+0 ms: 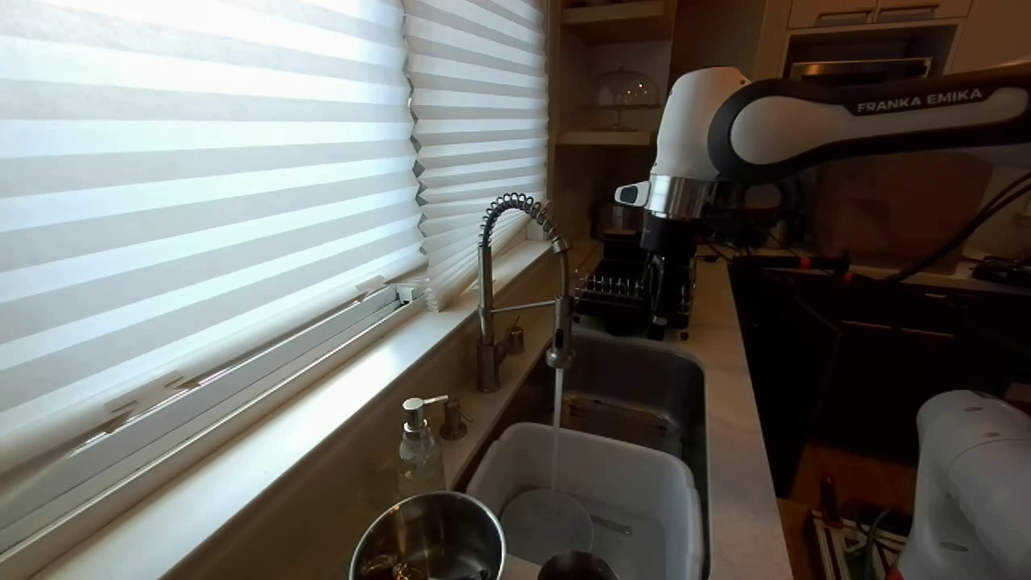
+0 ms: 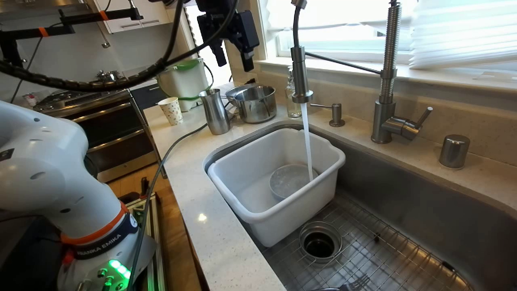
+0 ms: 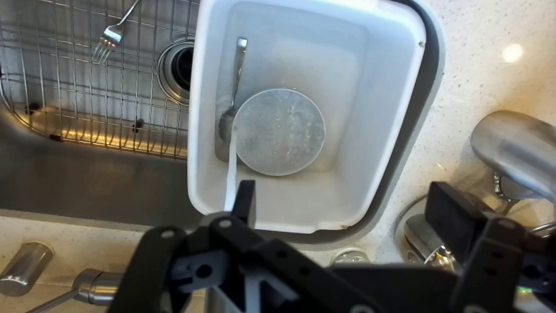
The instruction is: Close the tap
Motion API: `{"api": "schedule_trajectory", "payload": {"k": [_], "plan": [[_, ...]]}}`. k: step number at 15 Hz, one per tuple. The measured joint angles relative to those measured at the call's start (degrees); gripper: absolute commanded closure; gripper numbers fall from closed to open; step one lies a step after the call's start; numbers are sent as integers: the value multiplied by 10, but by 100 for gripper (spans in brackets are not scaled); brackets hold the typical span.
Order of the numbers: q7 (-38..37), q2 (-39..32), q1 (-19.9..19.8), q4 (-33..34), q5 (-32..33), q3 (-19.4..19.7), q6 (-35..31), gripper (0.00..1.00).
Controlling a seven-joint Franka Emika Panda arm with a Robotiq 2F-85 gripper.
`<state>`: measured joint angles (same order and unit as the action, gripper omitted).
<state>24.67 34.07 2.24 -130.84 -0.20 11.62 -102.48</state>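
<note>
Tap: upright on the table, on the window side of the white tub, offset toward the drain. Lever handle slants upward, on the side away from the tub. Spout head hangs over the tub; water falls from it in a stream to the edge of a round container inside the tub (so the tap is running).

Gripper: points down, higher than the tub. Jaws stand wide apart; the wrist view gives open space between the fingers, tub and table showing through the gap. Clear of the tap in both exterior views, the fingertips higher in frame than the spout head's lower end. In the wrist view the gripper masks most of the tap; its lever joint shows past one finger, on the tub's window side. Exact depth between gripper and tap: cannot tell.

In the tub: spoon, just beside the container. Sink: holds the tub at one end, drain just beside it, fork past the drain.

Tub's window side: soap pump, clear bottle; steel cap farther along, past the tap. Off the tub's end opposite the drain: pot, pitcher, paper cup.
</note>
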Motion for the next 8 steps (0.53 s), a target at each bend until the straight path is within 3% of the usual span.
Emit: {"api": "schedule_trajectory", "payload": {"k": [8], "plan": [[21, -22, -5, 5, 0, 15, 3, 0]]}}
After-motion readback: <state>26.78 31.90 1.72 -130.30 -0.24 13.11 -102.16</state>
